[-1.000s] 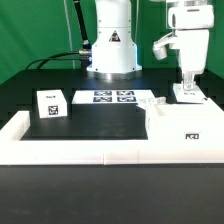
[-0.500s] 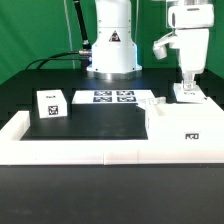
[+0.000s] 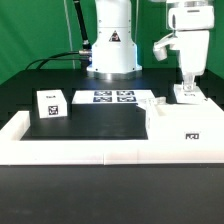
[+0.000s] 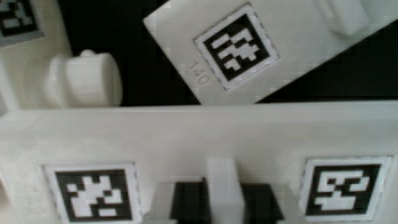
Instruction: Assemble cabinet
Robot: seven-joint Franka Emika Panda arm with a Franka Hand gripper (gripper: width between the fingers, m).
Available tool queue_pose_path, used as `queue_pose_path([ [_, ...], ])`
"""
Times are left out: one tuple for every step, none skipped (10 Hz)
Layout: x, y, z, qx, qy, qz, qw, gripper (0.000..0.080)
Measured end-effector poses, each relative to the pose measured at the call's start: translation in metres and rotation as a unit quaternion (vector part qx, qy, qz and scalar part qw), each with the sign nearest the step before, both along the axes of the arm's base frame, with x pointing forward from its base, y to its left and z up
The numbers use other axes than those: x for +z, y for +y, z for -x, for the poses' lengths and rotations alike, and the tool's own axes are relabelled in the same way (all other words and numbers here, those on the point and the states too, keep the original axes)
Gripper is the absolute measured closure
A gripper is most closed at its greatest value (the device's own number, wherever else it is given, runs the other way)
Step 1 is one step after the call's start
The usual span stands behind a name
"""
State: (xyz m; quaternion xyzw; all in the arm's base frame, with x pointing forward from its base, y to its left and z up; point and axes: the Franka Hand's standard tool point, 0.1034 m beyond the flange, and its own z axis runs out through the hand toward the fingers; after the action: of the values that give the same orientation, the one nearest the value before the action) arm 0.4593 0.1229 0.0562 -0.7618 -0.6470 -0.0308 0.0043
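Two-finger gripper [image 3: 186, 84] hanging low at exterior view's right, jaws nearly closed, pinching thin rib of white tagged plastic cabinet panel [image 4: 196, 150] just behind open white box [image 3: 185, 128]. Probably fitting panel to box.

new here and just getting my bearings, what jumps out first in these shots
The gripper stands out first, hanging at a white cabinet part at the exterior view's right. A tagged white block sits alone at the left, and the marker board lies by the arm's base.
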Motion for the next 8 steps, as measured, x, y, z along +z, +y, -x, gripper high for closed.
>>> queue_pose_path([
  [0.0,0.0,-0.001,0.001,0.001,0.0,1.0,0.0729],
  [0.0,-0.001,-0.006,0.002,0.003,0.001,1.0,0.0729],
  [0.001,0.0,-0.014,0.003,0.004,0.001,1.0,0.0729],
  [0.001,-0.001,-0.021,0.001,0.005,0.002,1.0,0.0729],
  [0.001,-0.001,-0.025,0.0,0.005,0.002,1.0,0.0729],
  [0.001,-0.002,-0.027,-0.001,0.006,0.003,1.0,0.0729],
  [0.001,-0.003,-0.03,-0.002,0.009,0.004,1.0,0.0729],
  [0.0,-0.004,-0.034,-0.004,0.011,0.004,1.0,0.0729],
])
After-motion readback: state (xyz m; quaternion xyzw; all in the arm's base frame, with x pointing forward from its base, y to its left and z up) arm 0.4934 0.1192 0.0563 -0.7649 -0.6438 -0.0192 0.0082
